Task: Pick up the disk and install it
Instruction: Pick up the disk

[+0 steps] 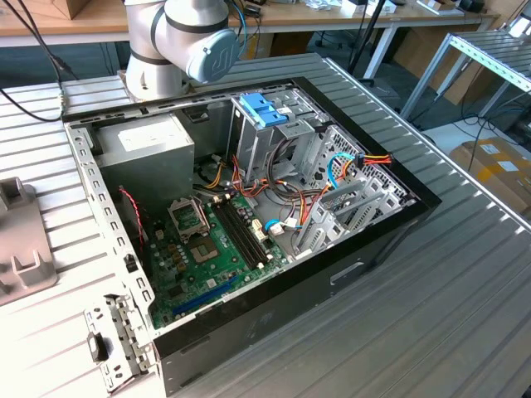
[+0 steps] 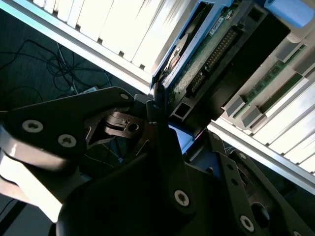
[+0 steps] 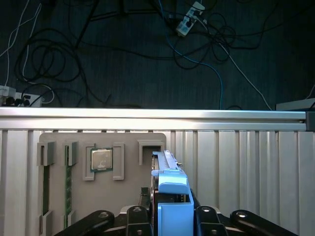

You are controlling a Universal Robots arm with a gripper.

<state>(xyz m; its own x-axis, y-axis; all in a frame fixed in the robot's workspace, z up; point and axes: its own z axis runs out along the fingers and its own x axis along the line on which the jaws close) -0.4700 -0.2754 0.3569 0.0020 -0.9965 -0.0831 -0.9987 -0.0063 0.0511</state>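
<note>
Disk (image 3: 171,184): 1 flat rect. drive, seen edge-on in the first wrist view, w/ a bright blue plastic rail along its edge and a blocky blue tab nearest the cam. In the second wrist view the disk (image 2: 199,61) shows a dark body, a green circuit board w/ a row of connector pins, and a blue tab at the far end.

Tool (image 3: 172,216): black metal linkages w/ screw heads, fingers closed narrow on either side of the disk, gripping it. In the second wrist view the tool (image 2: 172,120) has one finger pressed against the disk's near corner. The disk is held off the worktop (image 3: 246,162), just in front of a grey holder plate (image 3: 130,196).

Holder plate: matte grey, rounded corners, raised pockets. It carries 1 square processor chip (image 3: 102,159) w/ a shiny metal lid and 2 thin green memory sticks (image 3: 68,184) in slots.

Worktop: ribbed aluminium slats, pale and reflective. Beyond its edge is dark floor (image 3: 123,69) w/ loose cables (image 3: 216,44).

Exterior view: 1 open black PC case (image 1: 365,249) lies flat on the worktop (image 1: 431,323). Inside are 1 green motherboard (image 1: 207,249), 1 grey sheet-metal PSU box (image 1: 153,149), 1 paler blue twin-tab bracket (image 1: 264,108) and a tangle of coloured wires. The arm (image 1: 178,41), grey w/ a blue joint cap, stands behind the case.
</note>
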